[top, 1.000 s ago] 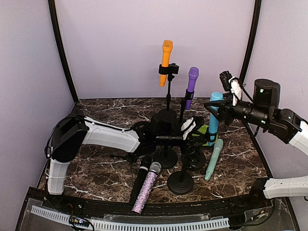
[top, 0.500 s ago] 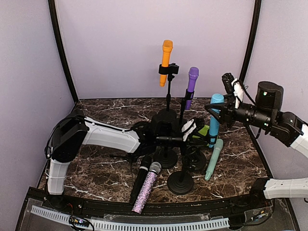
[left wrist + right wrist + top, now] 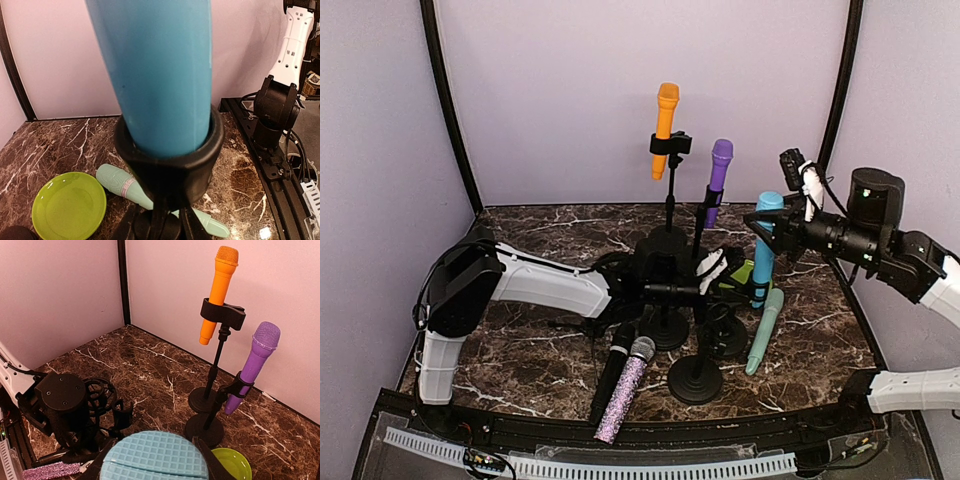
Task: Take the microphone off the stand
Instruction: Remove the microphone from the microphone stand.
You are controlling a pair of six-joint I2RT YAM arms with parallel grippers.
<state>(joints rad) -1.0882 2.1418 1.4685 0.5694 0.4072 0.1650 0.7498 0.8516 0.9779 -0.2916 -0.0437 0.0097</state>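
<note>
Crowded stands (image 3: pixel 696 380) left of blue microphone (image 3: pixel 764 250)

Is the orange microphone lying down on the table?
No, the orange microphone stands upright, held in a clip on top of its stand.

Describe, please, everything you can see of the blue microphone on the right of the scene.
The blue microphone is a smooth, plastic-looking tube with a paler, waffle-patterned head. It stands almost upright, head up, with its lower body seated in the black stand clip. The right gripper is closed around it just under the head. A green dish and a mint microphone lie near its foot, neither touching it.
</note>
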